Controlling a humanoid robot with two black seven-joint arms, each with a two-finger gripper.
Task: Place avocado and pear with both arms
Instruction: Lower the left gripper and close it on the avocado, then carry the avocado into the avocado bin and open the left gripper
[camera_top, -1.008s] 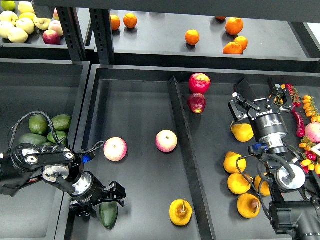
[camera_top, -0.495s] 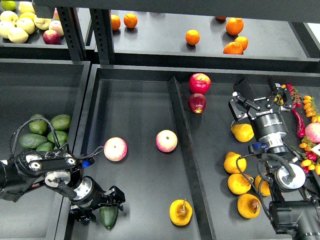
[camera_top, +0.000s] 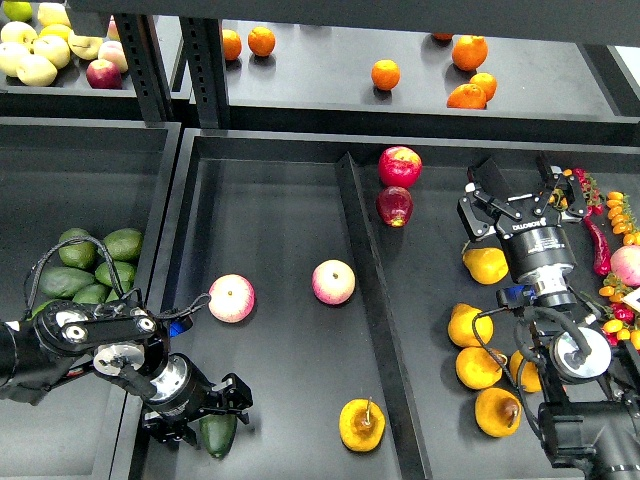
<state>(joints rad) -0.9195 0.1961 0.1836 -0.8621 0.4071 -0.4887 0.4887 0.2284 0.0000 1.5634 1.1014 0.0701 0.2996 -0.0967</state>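
Note:
The dark green avocado (camera_top: 218, 436) lies on the floor of the middle tray (camera_top: 270, 220), at its front left corner. My left gripper (camera_top: 203, 412) is low over the avocado's upper end; its fingers look spread on either side of it, with no firm clamp visible. A yellow-orange pear (camera_top: 362, 425) with a thin brown stem stands in the same tray, to the right of the avocado. My right gripper (camera_top: 520, 188) is open and empty over the right tray, just behind another pear (camera_top: 485, 265).
Two pink-yellow apples (camera_top: 231, 298) lie mid-tray, and two red apples (camera_top: 398, 166) by the divider. Several avocados (camera_top: 95, 260) sit in the left bin. Several pears (camera_top: 470, 326) lie beside my right arm. Oranges (camera_top: 385, 74) are on the back shelf. Chillies (camera_top: 598, 245) are at the far right.
My left arm has moved slightly down. The avocado stays at about the same spot. The right arm has not moved.

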